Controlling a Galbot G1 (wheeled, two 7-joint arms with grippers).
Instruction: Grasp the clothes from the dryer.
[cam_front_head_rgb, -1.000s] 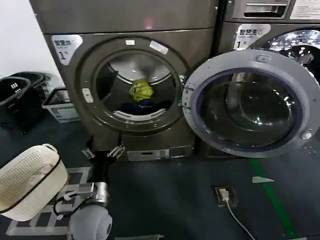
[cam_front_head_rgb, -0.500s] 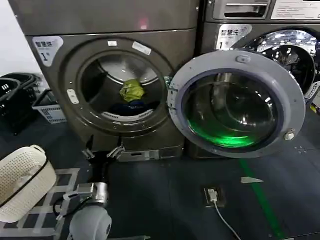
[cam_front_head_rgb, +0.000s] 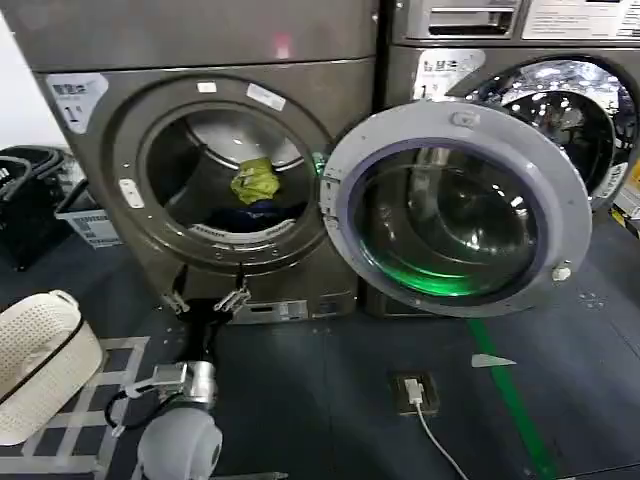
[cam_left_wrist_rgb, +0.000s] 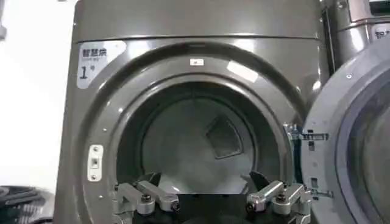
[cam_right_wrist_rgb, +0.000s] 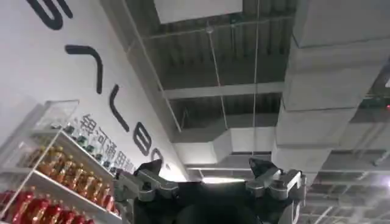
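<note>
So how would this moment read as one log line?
dryer: door open | clothes: in drum, ungrasped | left hand: open, empty, below porthole | right hand: open, raised, pointing at ceiling

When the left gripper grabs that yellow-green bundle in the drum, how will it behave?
The yellow-green bundle looks crumpled, so it is probably soft and light and will sag. It lies on the dark navy fabric, which may drag along. The left gripper, open, waits below the dryer opening.

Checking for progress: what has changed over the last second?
The view has swung right: the dryer and its open door sit further left in the head view. The left pincer stays open below the porthole; the clothes lie untouched in the drum.
</note>
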